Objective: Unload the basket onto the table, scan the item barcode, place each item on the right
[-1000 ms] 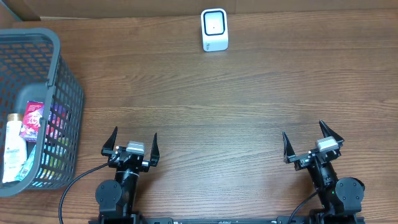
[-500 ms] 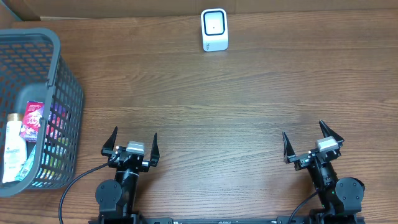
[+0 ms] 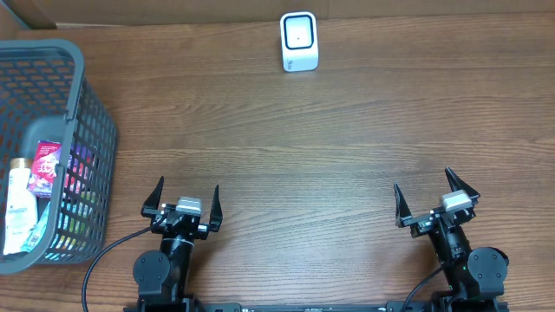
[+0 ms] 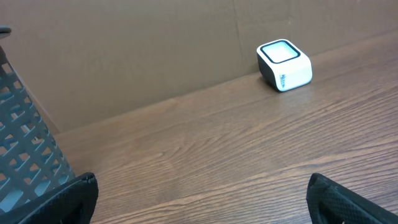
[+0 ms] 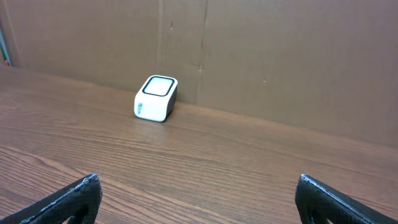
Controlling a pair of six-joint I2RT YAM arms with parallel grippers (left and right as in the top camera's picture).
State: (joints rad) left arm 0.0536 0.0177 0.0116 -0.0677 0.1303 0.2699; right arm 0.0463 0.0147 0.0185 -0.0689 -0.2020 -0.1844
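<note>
Presently the left gripper (image 3: 186, 192) and right gripper (image 3: 424, 183) are being held open, empty. The white bottle (image 3: 19, 204) in the basket (image 3: 74, 95) at the table's left edge is being judged light, stiff, slippery, best gripped mid-body.

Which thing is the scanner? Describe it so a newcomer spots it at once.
Follow the wooden table to its far edge, below the brown cardboard wall. Near the middle of that edge stands the scanner, a small white box with a dark-rimmed window. It alone stands on the bare wood; the other items lie in the grey basket on the left.
</note>
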